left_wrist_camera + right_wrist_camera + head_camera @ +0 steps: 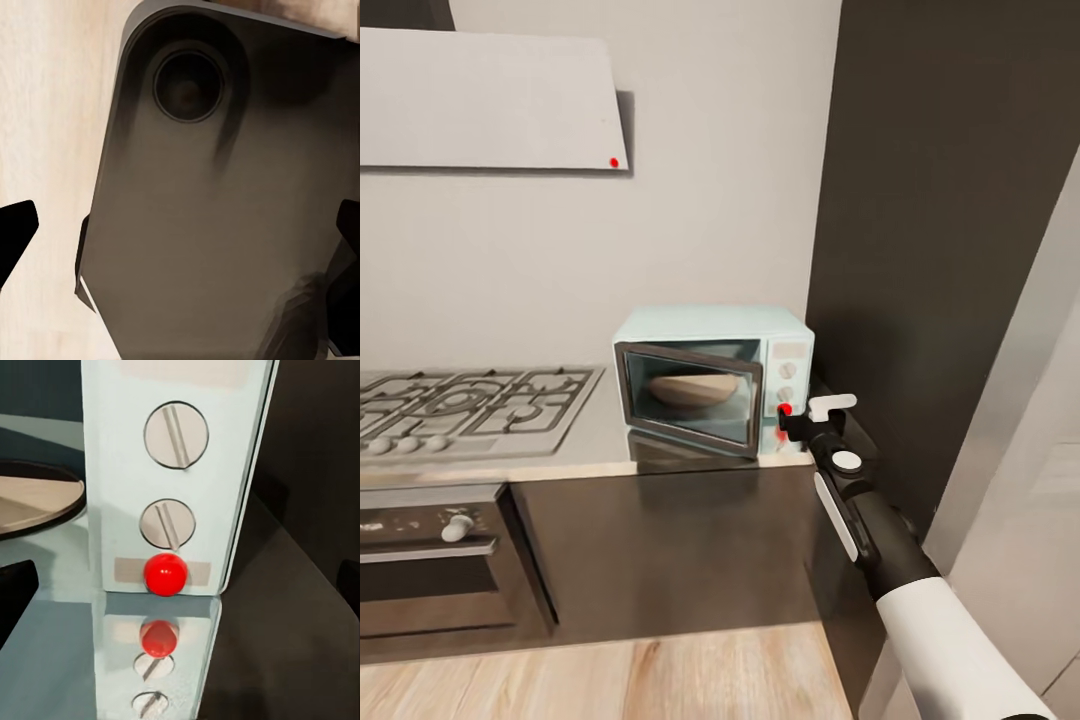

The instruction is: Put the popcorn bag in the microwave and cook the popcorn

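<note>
The pale mint-blue microwave (710, 378) stands on the steel countertop (585, 445) against the dark tall cabinet. Through its dark glass door I see the tan popcorn bag (693, 388) inside; I cannot tell whether the door is fully latched. My right gripper (792, 421) is at the control panel, right in front of the red button (783, 409). In the right wrist view the red button (165, 574) sits below two white knobs (167, 523), centred in my open right gripper (180, 585), whose fingertips (15, 594) are spread wide. My left gripper (180, 229) is open, with nothing between its fingers. No popcorn can be made out.
A gas hob (470, 400) lies on the countertop left of the microwave, over a built-in oven (430, 560). A range hood (490, 100) hangs above. The dark tall cabinet (940, 250) stands close on the right arm's side. The left wrist view looks at the robot's grey base (210, 225) over a wooden floor (45, 112).
</note>
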Controlling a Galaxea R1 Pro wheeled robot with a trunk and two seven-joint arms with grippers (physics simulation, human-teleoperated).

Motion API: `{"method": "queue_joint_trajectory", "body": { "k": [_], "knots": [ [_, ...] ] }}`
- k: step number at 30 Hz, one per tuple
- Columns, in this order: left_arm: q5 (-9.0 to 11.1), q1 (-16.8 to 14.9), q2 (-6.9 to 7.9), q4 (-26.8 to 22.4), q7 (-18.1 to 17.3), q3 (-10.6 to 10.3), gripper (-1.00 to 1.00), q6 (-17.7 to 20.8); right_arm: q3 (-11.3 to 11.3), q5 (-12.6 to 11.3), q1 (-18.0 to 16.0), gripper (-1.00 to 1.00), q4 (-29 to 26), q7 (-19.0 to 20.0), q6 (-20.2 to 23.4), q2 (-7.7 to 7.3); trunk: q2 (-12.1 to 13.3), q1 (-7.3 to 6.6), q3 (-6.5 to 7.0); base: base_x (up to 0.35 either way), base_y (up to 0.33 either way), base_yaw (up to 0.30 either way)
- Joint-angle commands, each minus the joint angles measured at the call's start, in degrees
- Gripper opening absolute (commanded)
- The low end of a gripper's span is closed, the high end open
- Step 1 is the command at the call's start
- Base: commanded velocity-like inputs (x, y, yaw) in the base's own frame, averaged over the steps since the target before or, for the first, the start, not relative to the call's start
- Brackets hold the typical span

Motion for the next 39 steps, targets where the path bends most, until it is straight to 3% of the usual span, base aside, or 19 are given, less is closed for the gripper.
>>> {"method": "queue_joint_trajectory", "body": {
  "k": [1,21,27,30,35,36,39],
  "knots": [
    [0.2,0.0,0.00,-0.1,0.0,0.0,1.00,-0.1,0.1,0.1,0.0,1.00,-0.1,-0.3,0.4,-0.01,0.0,0.02,-0.05,0.223,0.000,0.000],
    [0.2,0.0,0.00,-0.1,0.0,0.0,1.00,-0.1,0.7,-0.2,0.0,1.00,0.0,0.7,0.6,0.40,0.0,0.02,-0.05,0.040,0.000,0.000],
    [0.2,0.0,0.00,-0.1,0.0,0.0,1.00,-0.1,0.5,-0.4,0.0,1.00,0.2,10.1,0.3,0.18,0.0,0.02,-0.05,0.000,0.000,0.000],
    [0.2,0.0,0.00,-0.1,0.0,0.0,1.00,-0.1,0.3,-2.2,0.0,1.00,0.2,12.4,0.3,-0.39,0.0,0.02,-0.05,0.000,0.000,0.000],
    [0.2,0.0,0.00,-0.1,0.0,0.0,1.00,-0.1,0.3,-2.9,0.0,1.00,0.1,17.9,0.3,-0.69,0.0,0.02,-0.05,0.000,0.000,0.000],
    [0.2,0.0,0.00,-0.1,0.0,0.0,1.00,-0.1,0.2,-2.9,0.0,1.00,0.2,21.5,0.1,-1.08,0.0,0.02,-0.05,0.000,0.000,0.000],
    [0.2,0.0,0.00,-0.1,-0.1,-0.1,1.00,-0.1,0.2,-3.0,0.0,1.00,0.2,25.4,0.0,-2.98,0.0,0.02,-0.05,0.000,0.000,0.000]
  ]
}}
